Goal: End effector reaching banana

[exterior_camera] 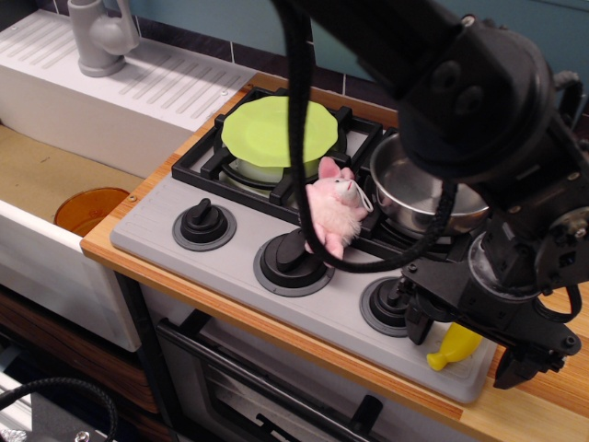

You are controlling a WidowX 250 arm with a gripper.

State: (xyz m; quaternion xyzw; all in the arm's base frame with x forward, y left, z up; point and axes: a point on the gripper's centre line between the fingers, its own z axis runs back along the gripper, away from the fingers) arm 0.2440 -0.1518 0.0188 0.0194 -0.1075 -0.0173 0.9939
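Observation:
The yellow toy banana [452, 347] lies at the front right corner of the grey toy stove [241, 296]; only its lower end shows, the rest is hidden under the gripper. My black end effector [467, 344] hangs right over it with its two prongs spread, one left of the banana by the right knob [390, 304] and one right of it over the wooden counter. The jaws are open and straddle the banana. I cannot tell whether they touch it.
A pink plush pig [333, 214] lies mid-stove. A green plate [278, 131] covers the back left burner and a metal pot [423, 195] sits at the back right. Two more knobs [203, 224] [293, 260] line the front. A sink with an orange cup [90, 208] is at left.

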